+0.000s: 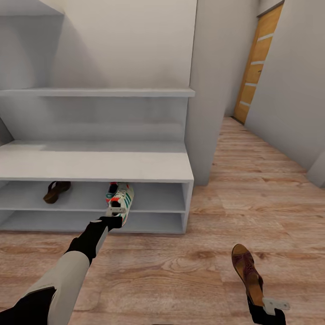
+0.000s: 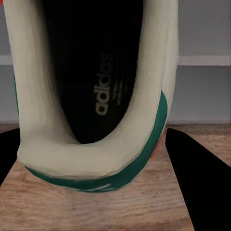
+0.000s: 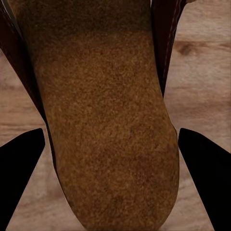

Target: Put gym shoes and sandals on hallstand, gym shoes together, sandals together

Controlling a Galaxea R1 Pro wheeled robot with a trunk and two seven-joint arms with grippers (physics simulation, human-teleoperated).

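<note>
Right hand grips flat brown sandal; left hand clamps white green-striped sneaker; slide it fully onto shelf.

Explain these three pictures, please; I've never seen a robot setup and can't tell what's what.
It is a simulated two-armed robot. The wide picture comes from its head camera; the two close-ups come from cameras at each wrist. The left claw grips a white-and-green gym shoe at the front of the white shoe rack, where another gym shoe and a brown sandal already sit on the upper low shelf. The left wrist picture looks into that shoe. The right claw is at the heel of a second sandal over the wooden floor; it has closed.
</note>
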